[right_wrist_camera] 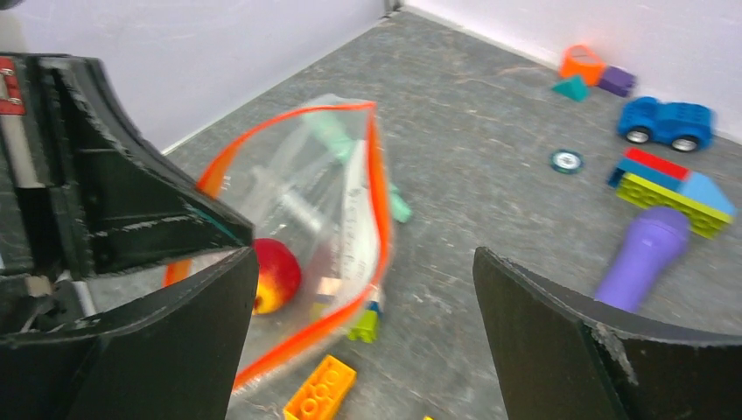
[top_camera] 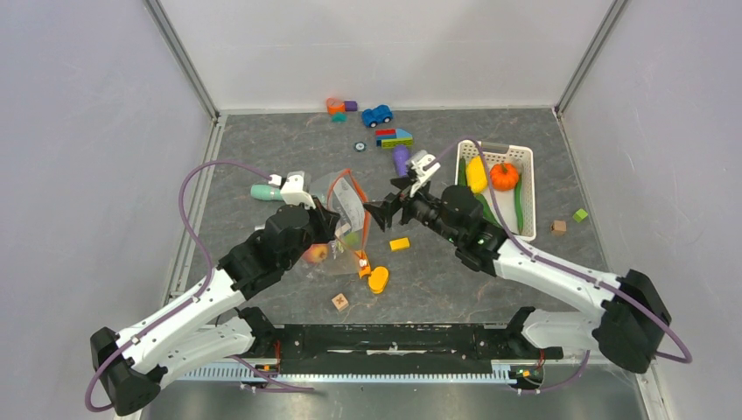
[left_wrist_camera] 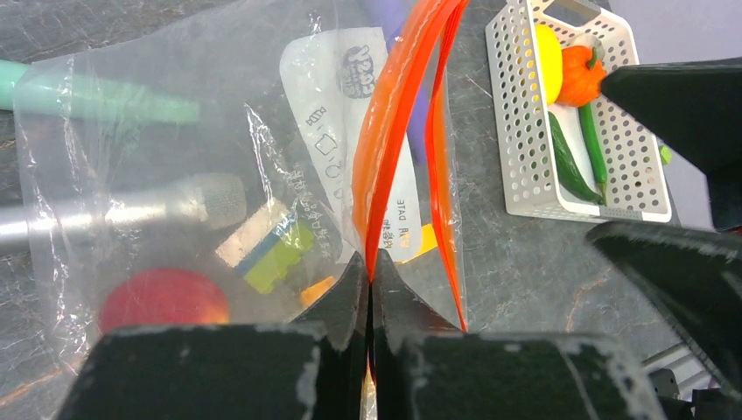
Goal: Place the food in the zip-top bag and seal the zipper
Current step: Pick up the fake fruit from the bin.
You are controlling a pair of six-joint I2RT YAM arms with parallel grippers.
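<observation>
The clear zip-top bag [top_camera: 343, 213] [left_wrist_camera: 175, 157] stands partly lifted off the table, its mouth gaping. My left gripper [top_camera: 331, 224] [left_wrist_camera: 371, 273] is shut on one lip of the orange-red zipper [left_wrist_camera: 392, 122] [right_wrist_camera: 377, 197]; the other lip hangs free beside it. A red fruit [left_wrist_camera: 162, 299] [right_wrist_camera: 276, 273] [top_camera: 317, 254] lies inside the bag. My right gripper [top_camera: 385, 211] [right_wrist_camera: 363, 262] is open and holds nothing, just right of the bag mouth. Yellow squash [top_camera: 475, 173], orange pumpkin [top_camera: 504, 176] and green cucumbers [top_camera: 521, 206] [left_wrist_camera: 569, 162] lie in the white basket [top_camera: 527, 156].
A purple toy tool [top_camera: 401, 159] [right_wrist_camera: 643, 258] and a teal one [top_camera: 262, 192] flank the bag. Orange brick [top_camera: 400, 244] [right_wrist_camera: 320, 389], a yellow piece [top_camera: 378, 280] and a small green block [right_wrist_camera: 366, 325] lie near its mouth. A blue car [top_camera: 377, 115], blocks and small cubes [top_camera: 339, 302] are scattered around.
</observation>
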